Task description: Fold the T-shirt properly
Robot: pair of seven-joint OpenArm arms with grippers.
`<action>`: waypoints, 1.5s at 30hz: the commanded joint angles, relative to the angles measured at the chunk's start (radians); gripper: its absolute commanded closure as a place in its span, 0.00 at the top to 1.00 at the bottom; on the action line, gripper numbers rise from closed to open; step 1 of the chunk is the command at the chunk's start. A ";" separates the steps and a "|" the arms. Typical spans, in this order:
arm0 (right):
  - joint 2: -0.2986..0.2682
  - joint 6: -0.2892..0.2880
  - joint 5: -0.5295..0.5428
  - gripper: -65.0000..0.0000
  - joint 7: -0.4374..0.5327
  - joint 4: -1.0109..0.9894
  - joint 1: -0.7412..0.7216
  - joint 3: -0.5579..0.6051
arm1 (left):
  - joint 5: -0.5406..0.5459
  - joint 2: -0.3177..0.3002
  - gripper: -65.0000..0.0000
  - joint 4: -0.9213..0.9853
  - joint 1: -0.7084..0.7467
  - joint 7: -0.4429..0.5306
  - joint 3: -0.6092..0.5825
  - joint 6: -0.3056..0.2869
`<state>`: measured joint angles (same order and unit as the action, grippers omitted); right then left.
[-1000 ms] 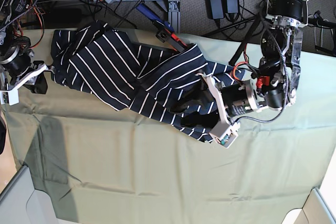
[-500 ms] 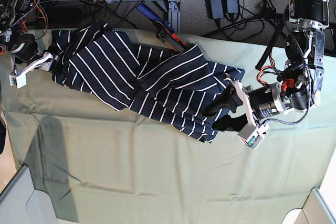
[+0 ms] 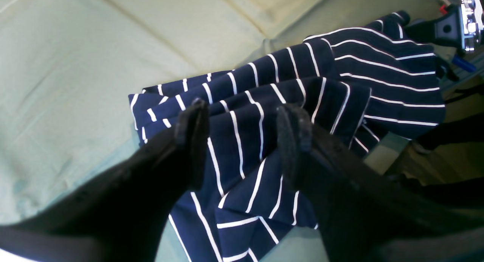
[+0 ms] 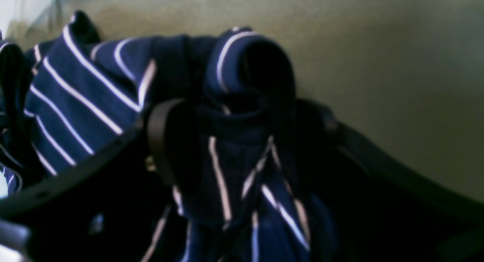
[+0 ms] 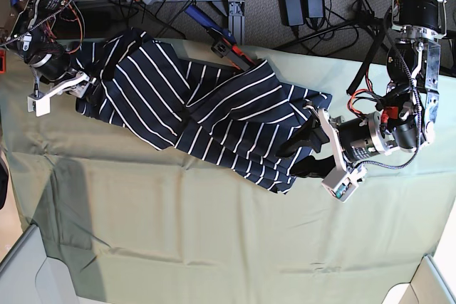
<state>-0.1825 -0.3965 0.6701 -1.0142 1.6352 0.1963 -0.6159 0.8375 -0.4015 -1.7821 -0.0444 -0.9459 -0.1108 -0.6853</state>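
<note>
Base view: T-shirt (image 5: 199, 115) bunched diagonally across green cloth (image 5: 214, 247), far left to centre. Left gripper (image 5: 299, 153) spread, beside shirt's right edge. Right gripper (image 4: 234, 141) open around bunched shirt fabric, far left.

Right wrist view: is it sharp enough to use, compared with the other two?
Right wrist view: dim and soft, the T-shirt stripes smeared, the right tool nearly black. Left wrist view: bright and crisp, the stripes clean between the left tool fingers. Base view: evenly lit, sharp, a shadow on the green cloth at lower left.
</note>
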 commanded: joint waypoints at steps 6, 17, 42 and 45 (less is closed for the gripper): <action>-0.010 -0.034 0.011 0.00 -0.017 0.009 -0.002 0.001 | -0.003 -0.023 0.50 -0.016 -0.016 0.021 0.007 -0.013; -0.181 -0.033 -0.008 0.00 0.023 0.010 -0.008 -0.160 | -0.031 -0.129 0.50 0.101 -0.002 0.026 0.007 -0.013; 0.088 -0.082 0.077 0.00 -0.040 0.359 -0.121 -0.025 | 0.010 -0.133 0.50 0.163 0.064 0.021 0.007 -0.013; 0.145 -0.083 0.065 0.00 -0.025 0.381 -0.121 0.051 | 0.006 -0.140 0.50 0.163 0.064 0.021 0.009 -0.013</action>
<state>-0.0330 -0.4065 0.7120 -1.0672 1.9961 0.0860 -0.5629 0.8299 -0.5251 -1.6051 0.0357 -0.9424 -0.1112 -0.6857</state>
